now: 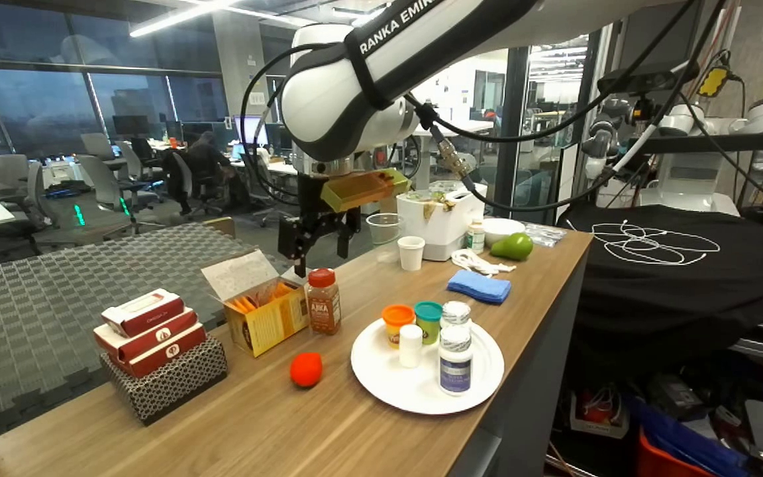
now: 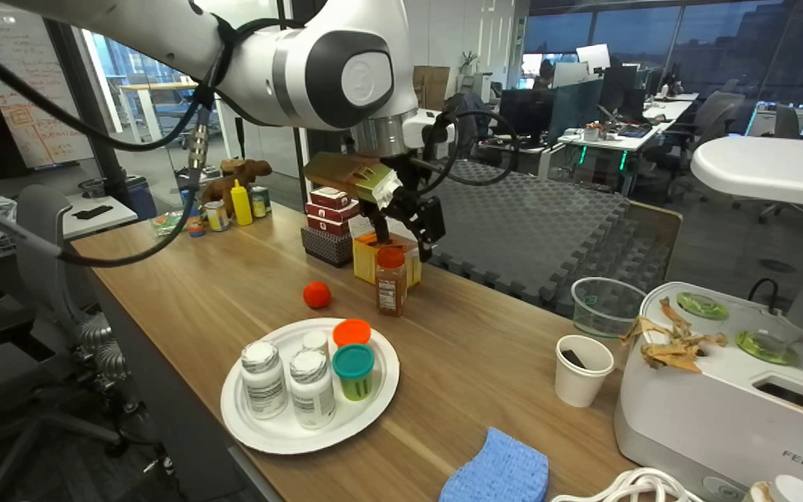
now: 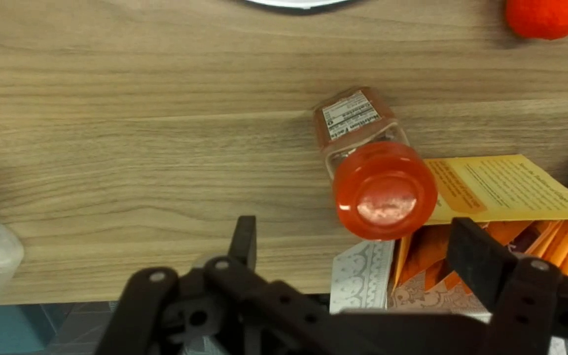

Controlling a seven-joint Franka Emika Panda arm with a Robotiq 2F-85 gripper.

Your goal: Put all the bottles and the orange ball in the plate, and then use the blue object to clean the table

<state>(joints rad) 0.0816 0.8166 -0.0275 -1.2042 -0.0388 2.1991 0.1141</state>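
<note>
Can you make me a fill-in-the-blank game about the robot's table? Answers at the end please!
The round white plate holds ____ white bottles.
The clear red-capped bottle with reddish-brown contents stands beside an open yellow cardboard ____.
The flat sponge-like pad on the wooden table is coloured ____.
The robot's black two-fingered hand is ____, holding nothing.

Missing words: three; box; blue; open.

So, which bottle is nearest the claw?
The red-capped spice bottle, beside the yellow box. It stands close to the open claw; the white bottles on the plate are farther off.
</note>
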